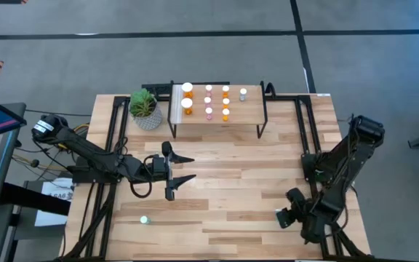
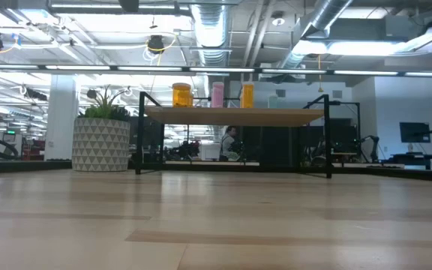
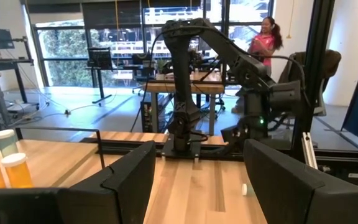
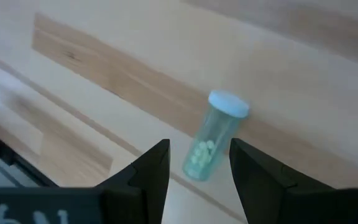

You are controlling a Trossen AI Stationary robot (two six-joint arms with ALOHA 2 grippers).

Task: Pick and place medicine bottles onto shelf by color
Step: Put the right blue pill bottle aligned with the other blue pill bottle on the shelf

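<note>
The shelf (image 1: 217, 124) stands at the table's far middle on black legs. It carries two larger orange bottles (image 1: 187, 96), a column of pink ones (image 1: 209, 101), a column of small orange ones (image 1: 225, 102) and one teal bottle (image 1: 243, 93). The low view shows them too (image 2: 217, 94). My right gripper (image 4: 201, 148) is open near the table's front right (image 1: 282, 217). A teal bottle (image 4: 213, 137) stands upright on the table just ahead. My left gripper (image 1: 182, 169) is open and empty in front of the shelf. Another teal bottle (image 1: 145, 219) sits at the front left.
A potted plant (image 1: 145, 109) stands left of the shelf and shows in the low view (image 2: 101, 142). Black frame rails (image 1: 308, 131) run along both table sides. Bare plank tabletop (image 1: 231, 189) lies between the arms. A person (image 3: 263, 40) stands in the room beyond.
</note>
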